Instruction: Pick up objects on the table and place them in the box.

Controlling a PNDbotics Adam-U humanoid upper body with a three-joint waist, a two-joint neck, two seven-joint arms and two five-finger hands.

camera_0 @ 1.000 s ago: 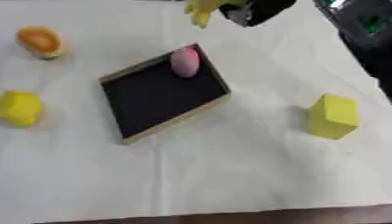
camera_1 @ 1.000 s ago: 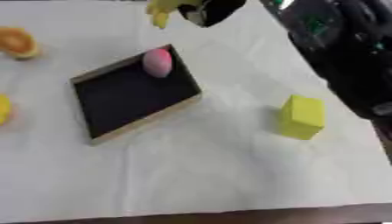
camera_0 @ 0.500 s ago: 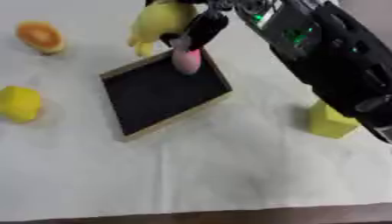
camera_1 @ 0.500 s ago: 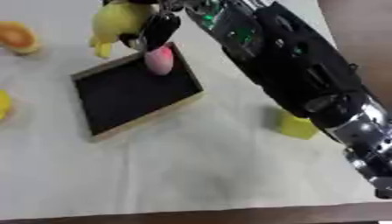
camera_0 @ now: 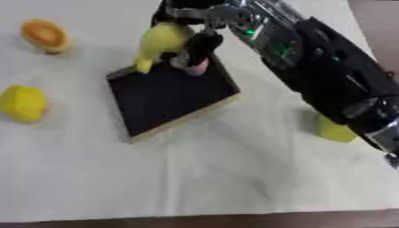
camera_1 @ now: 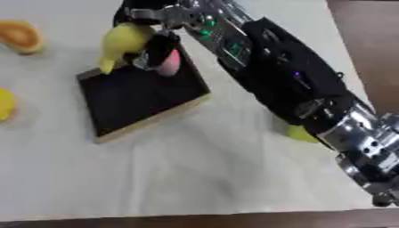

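The table (camera_0: 195, 178), under a white cloth, has broad bare room across its near half and along the near edge; the things lie toward the far and side edges. The right arm (camera_0: 327, 80) crosses from the near right corner up to the far middle, covering much of the right side. The box (camera_0: 168, 95), a shallow black tray with a pale rim, sits askew near the far middle, its near corner pointing to the bare cloth. The right hand (camera_0: 187, 18) hangs over the box's far edge with fingers curled round a yellow soft toy, part of which hangs down at the box's far left corner. A pink egg (camera_1: 170, 62) lies inside the box at its far edge, partly behind a dark finger. A lemon (camera_0: 23, 103) lies by the left edge, well apart from the box. A half orange (camera_0: 45, 34) sits at the far left corner. A yellow block (camera_0: 335, 130) shows by the right edge, partly hidden by the arm.

A second ago the hand and toy were only just in view at the far edge; they have since come down over the box.
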